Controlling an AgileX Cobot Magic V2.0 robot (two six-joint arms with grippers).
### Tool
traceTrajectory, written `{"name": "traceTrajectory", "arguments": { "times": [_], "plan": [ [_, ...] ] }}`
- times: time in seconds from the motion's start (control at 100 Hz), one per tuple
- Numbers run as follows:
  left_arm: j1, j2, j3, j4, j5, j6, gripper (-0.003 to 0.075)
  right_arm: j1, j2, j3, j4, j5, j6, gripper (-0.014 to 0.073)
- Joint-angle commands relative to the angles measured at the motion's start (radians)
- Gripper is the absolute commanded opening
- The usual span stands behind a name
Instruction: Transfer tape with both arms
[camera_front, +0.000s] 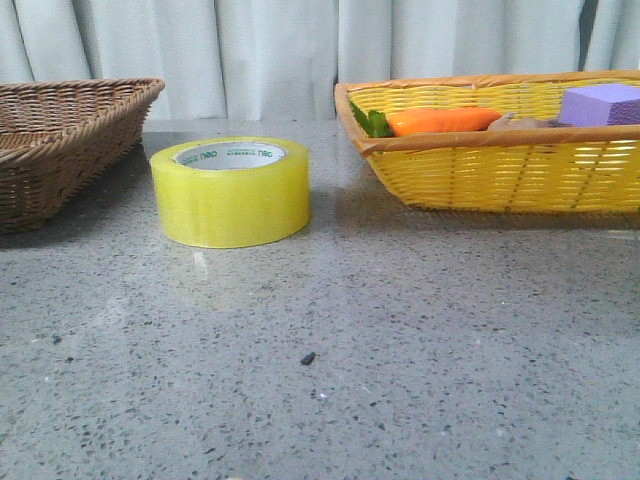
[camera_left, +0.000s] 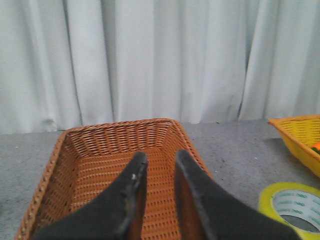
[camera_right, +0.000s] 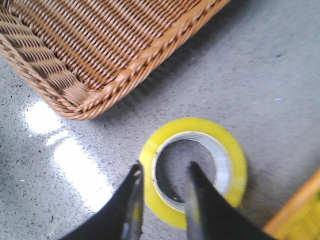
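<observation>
The right gripper (camera_right: 164, 172), fingers slightly parted and holding nothing, hangs above the near rim of the tape (camera_right: 194, 170), one fingertip over the yellow band, the other over the core. The left gripper (camera_left: 159, 161), likewise narrowly open and empty, is above the brown basket (camera_left: 95, 150). The tape (camera_front: 231, 190) lies flat on the table (camera_front: 400, 340) between that basket (camera_front: 60, 140) and the yellow basket (camera_front: 500, 165) holding a carrot (camera_front: 440, 121) and purple block (camera_front: 600, 104).

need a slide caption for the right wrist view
Right gripper poised above the tape lying flat on the table, beside a brown wicker basket.
</observation>
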Motion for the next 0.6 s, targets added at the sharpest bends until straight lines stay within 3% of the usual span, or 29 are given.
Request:
{"name": "traceTrajectory", "arguments": {
  "times": [0.0,0.07,0.5,0.59],
  "plan": [
    [-0.052,0.046,-0.041,0.001,-0.074,-0.002,0.0115,-0.005,-0.098,-0.032,-0.049,0.034,-0.013,-0.0017],
    [-0.097,0.081,-0.043,0.001,-0.074,-0.002,0.0115,-0.005,-0.13,-0.032,-0.07,0.046,-0.009,-0.0075],
    [-0.371,0.423,-0.228,0.067,-0.047,-0.002,0.012,-0.005,-0.316,-0.032,-0.228,0.048,0.047,-0.0074],
    [-0.411,0.512,-0.274,0.084,-0.04,-0.002,0.0155,-0.005,-0.36,-0.032,-0.254,0.046,0.054,-0.0074]
  ]
}}
